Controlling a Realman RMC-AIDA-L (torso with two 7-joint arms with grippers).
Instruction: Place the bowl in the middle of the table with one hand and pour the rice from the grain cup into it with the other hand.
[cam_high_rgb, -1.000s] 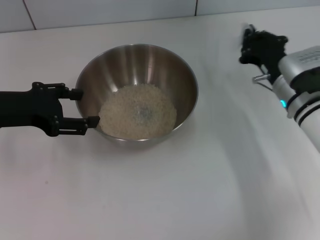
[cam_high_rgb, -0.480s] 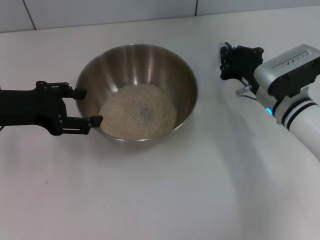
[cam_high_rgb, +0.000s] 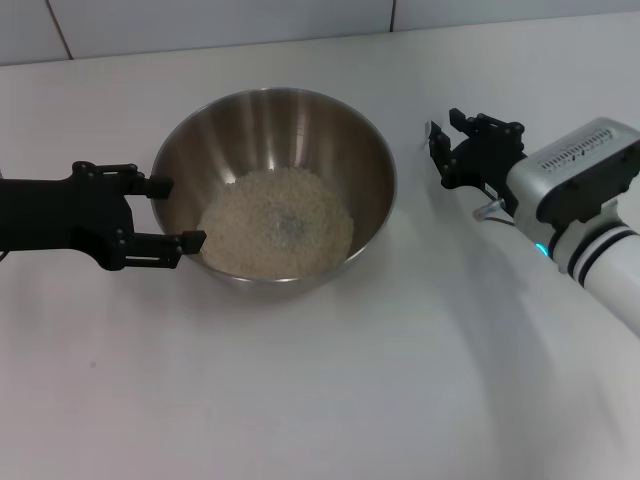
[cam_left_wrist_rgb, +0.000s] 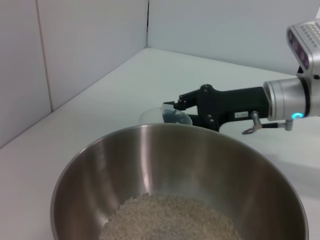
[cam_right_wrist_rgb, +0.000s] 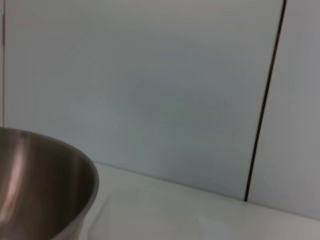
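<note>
The steel bowl (cam_high_rgb: 290, 125) stands in the middle of the white table (cam_high_rgb: 330, 400) with a heap of rice (cam_high_rgb: 275, 222) in its bottom; both also show in the left wrist view, bowl (cam_left_wrist_rgb: 150, 165) and rice (cam_left_wrist_rgb: 170, 220). My left gripper (cam_high_rgb: 180, 212) is open at the bowl's left side, its fingertips by the outer wall. My right gripper (cam_high_rgb: 441, 147) is just right of the bowl, low over the table. In the left wrist view it (cam_left_wrist_rgb: 176, 111) is open around the clear grain cup (cam_left_wrist_rgb: 152, 115), which looks empty. The cup barely shows in the head view.
A tiled wall (cam_high_rgb: 200, 20) runs along the table's far edge. The right wrist view shows the bowl's rim (cam_right_wrist_rgb: 75, 165) against that wall (cam_right_wrist_rgb: 175, 90). The right arm (cam_high_rgb: 590, 220) reaches in from the right.
My right gripper has moved left and down toward the bowl's right side with the cup. My left gripper shifted slightly right at first, then stayed still. The bowl and rice are unchanged.
</note>
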